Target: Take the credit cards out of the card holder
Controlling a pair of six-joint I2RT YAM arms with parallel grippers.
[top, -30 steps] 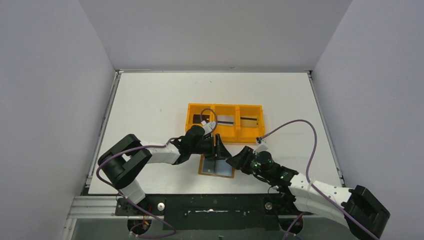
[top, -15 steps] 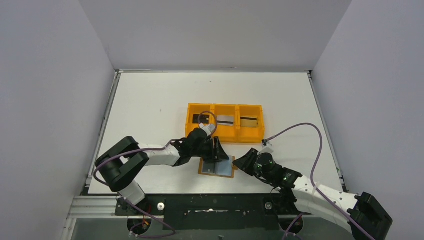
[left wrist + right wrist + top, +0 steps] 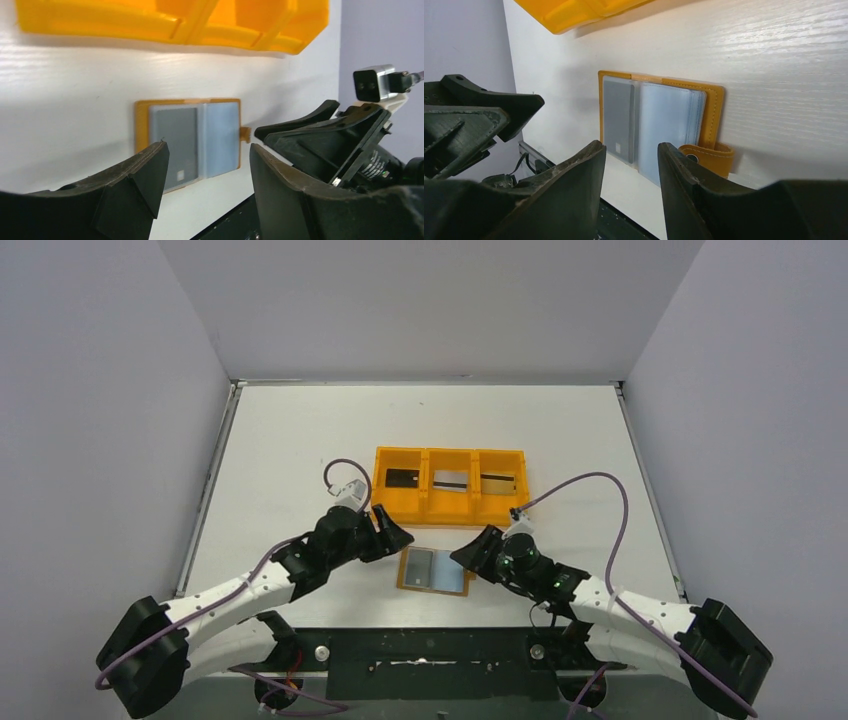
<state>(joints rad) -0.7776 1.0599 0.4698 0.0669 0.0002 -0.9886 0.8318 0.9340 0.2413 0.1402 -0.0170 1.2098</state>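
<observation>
Card holder (image 3: pixel 434 571) lying open on the surface (image 3: pixel 300 440), left gripper (image 3: pixel 207 152) now drawn back leftward off it, released and empty, right gripper (image 3: pixel 630 149) likewise released beside it, grey credit card (image 3: pixel 619 117) still pocketed, so extraction unfinished.

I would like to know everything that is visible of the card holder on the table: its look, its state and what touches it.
The card holder is a small tan-orange, leather-like wallet lying open and flat on the white table, close to the orange tray. One inner panel holds a grey card; the other shows pale bluish clear sleeves. A snap tab sticks out at one edge. The left gripper and right gripper hover beside it; neither appears to touch it.
</observation>
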